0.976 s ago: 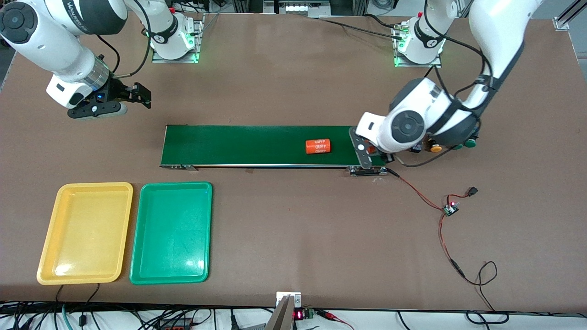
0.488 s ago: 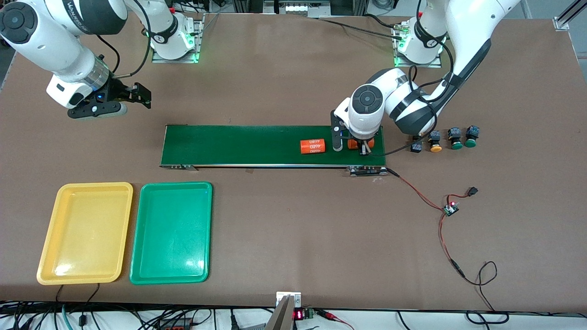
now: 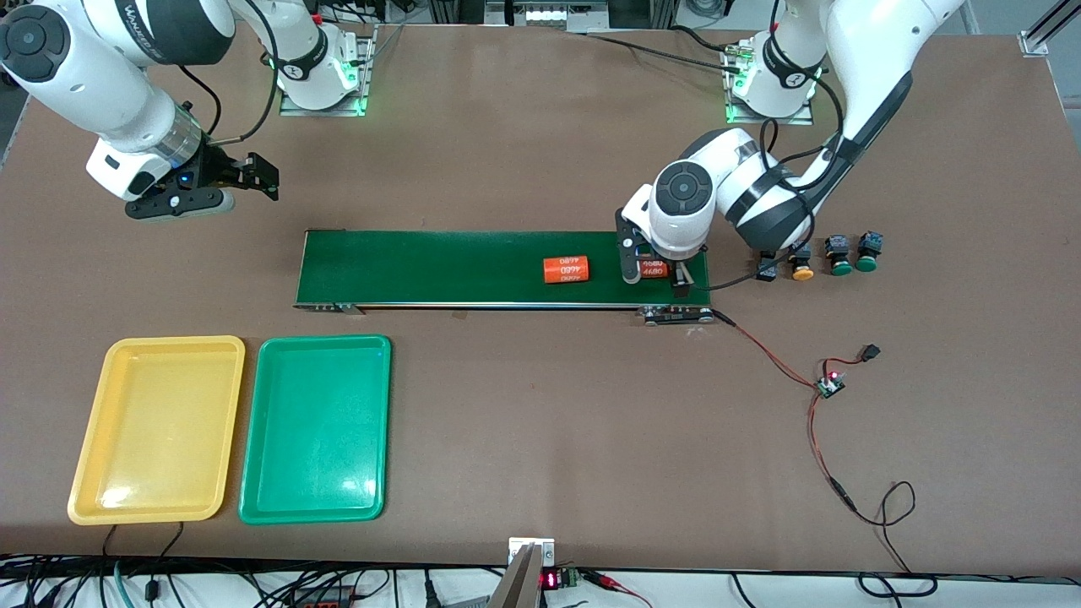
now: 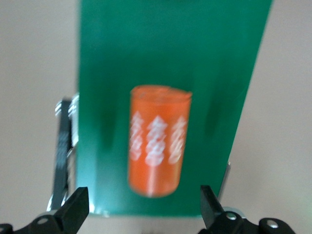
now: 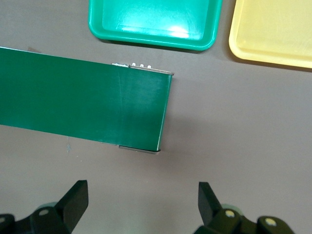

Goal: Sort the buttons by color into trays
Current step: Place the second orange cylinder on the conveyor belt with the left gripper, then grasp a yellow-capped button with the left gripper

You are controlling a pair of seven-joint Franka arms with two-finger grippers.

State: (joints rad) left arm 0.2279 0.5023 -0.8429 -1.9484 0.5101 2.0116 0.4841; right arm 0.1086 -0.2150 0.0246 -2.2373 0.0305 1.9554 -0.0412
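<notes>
Four buttons stand in a row on the table past the belt's end, at the left arm's end. One yellow-capped button [image 3: 801, 268] and two green-capped buttons [image 3: 839, 256] [image 3: 867, 251] show. The fourth [image 3: 767, 272] shows only its black body under the left arm. The yellow tray [image 3: 156, 426] and the green tray [image 3: 315, 426] lie side by side, both empty. My left gripper [image 3: 652, 275] [image 4: 144, 209] is open over the belt's end, with an orange "4680" cylinder [image 4: 157, 139] lying on the belt between its fingers. My right gripper [image 3: 268, 176] [image 5: 141, 200] is open, empty and waits.
The long dark-green belt [image 3: 422, 266] crosses the middle of the table and carries a second orange cylinder [image 3: 566, 269]. A red wire and a small circuit board [image 3: 829, 386] lie nearer the front camera than the buttons. The right wrist view shows the belt's end [image 5: 87, 102] and both trays.
The left arm opened its gripper at the belt's end and let go of an orange cylinder, which now lies on the belt between its open fingers. The other cylinder drifted along the belt toward the right arm's end.
</notes>
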